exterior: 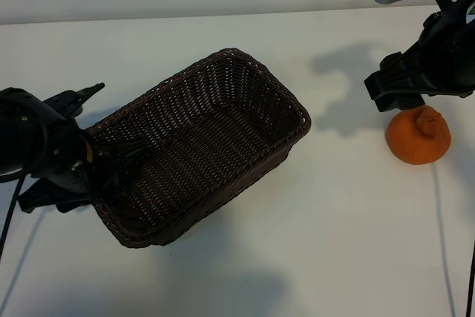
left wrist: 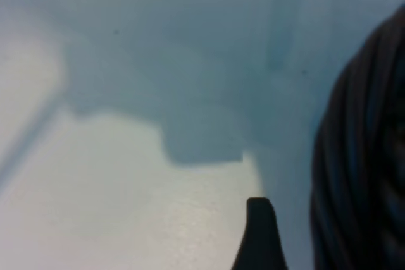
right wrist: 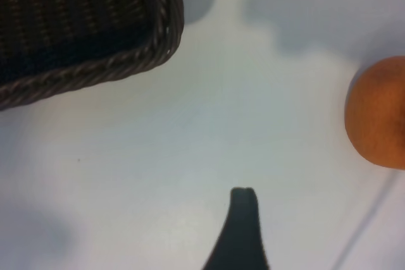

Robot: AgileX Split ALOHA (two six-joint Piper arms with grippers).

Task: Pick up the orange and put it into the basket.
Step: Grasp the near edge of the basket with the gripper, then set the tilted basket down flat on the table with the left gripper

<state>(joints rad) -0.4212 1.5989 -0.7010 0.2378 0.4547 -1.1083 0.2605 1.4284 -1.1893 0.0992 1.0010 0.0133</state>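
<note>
- The right hand (exterior: 397, 88) hangs released just above and beside the orange (exterior: 418, 136), which sits on the worktop (exterior: 334, 220) – off-centre, so closing from here could nudge the round fruit into a roll.
- The left hand (exterior: 89, 150), also released, straddles the near rim of the basket (exterior: 245, 72) – it may shove the basket.

Bright, even light is falling from above onto the white surface (exterior: 223, 257), giving soft grey shadows beside the basket (exterior: 200, 146) and the orange (exterior: 418, 136). Only the left wrist view is looking blurred: the basket's weave (left wrist: 367, 175) is smearing dark, and the surface there is showing a bluish shadow.
</note>
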